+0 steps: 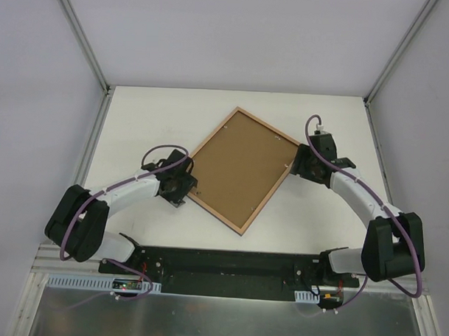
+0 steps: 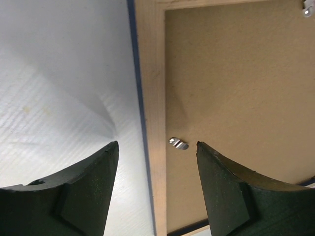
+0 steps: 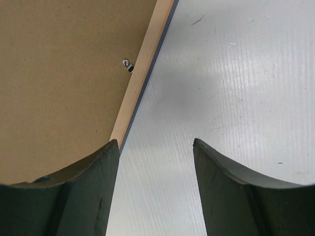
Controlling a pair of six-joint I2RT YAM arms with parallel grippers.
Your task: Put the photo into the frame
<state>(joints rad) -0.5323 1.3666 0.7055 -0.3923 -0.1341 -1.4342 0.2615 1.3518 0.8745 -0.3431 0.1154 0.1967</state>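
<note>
- The left arm (image 1: 113, 201) is reaching across the white table (image 1: 138, 113) from the near left, with a purple cable (image 1: 162, 148) looping over it.
- The left gripper (image 1: 184, 194) is hovering over the lower-left side of the frame (image 1: 270, 190), with its fingers (image 2: 88, 191) spread wide and pinching nothing.
- In the left wrist view, that gripper (image 2: 157, 145) is straddling the light wooden rail (image 2: 152, 98), with one finger over bare table and the other over the brown backing board (image 2: 236, 88); a small metal clip (image 2: 178, 143) is sitting just inside the rail.
- The frame is lying flat and face down in the middle of the table, turned like a diamond, showing its pale wooden back with the backing board (image 1: 239, 168) filling it.
- The right gripper (image 1: 300, 165) is hanging at the frame's right corner, also spread apart and gripping nothing.
- In the right wrist view, this gripper (image 3: 156, 141) is mostly framing bare table (image 3: 236, 73), with its left finger (image 3: 74, 196) overlapping the rail (image 3: 142, 73); another clip (image 3: 128, 65) is showing beside that rail.
</note>
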